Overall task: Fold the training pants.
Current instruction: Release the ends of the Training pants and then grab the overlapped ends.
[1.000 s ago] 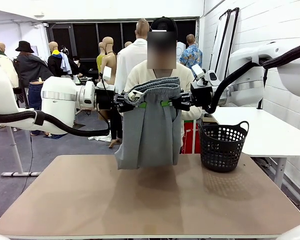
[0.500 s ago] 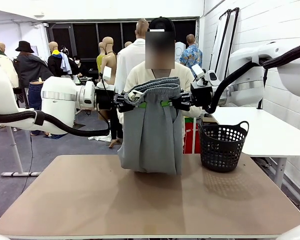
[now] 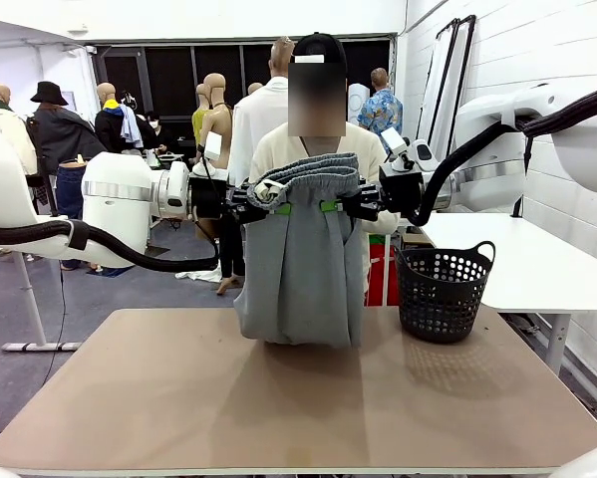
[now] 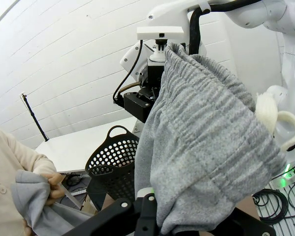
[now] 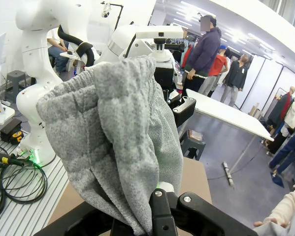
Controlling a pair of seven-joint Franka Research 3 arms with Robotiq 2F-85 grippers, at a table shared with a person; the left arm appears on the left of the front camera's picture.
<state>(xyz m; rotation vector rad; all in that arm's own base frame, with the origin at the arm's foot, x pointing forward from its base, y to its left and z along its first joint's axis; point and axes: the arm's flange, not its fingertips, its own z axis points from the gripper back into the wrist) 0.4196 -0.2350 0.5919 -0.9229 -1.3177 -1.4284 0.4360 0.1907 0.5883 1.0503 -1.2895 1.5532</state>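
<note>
You've got the bare tan wooden tabletop (image 3: 278, 418) nearest, nothing lying on the near part.

Over its far part hang the light grey jersey training pants (image 3: 303, 269). They are held up high by the gathered waistband, and the low end reaches the table (touching or just above, can't tell).

The left gripper (image 3: 279, 208) and right gripper (image 3: 331, 206) face each other, each pinched tight on a waistband end.

**Risks**
- The waistband is only thinly pinched between the pads. If an arm pulls sideways, the elastic stretches and the jersey could slide out, and one corner drops.
- If you lower the arms unevenly, the legs pile up crooked and the fold line is lost.
- The black perforated plastic basket (image 3: 443, 291) stands on the table just beside the cloth, on your right. A swing that way could snag the hem on it or nudge it.
- The person in the cream knit top (image 3: 274, 151) stands right behind the pants. The left wrist view shows their hand (image 4: 51, 186) gripping grey cloth low down, and a fast move could tug against that grip.

**Counts**
- Tabletop: 1
- Pants: 1
- Grippers: 2
- Basket: 1
- Person at the table: 1, with one hand clearly seen
</note>
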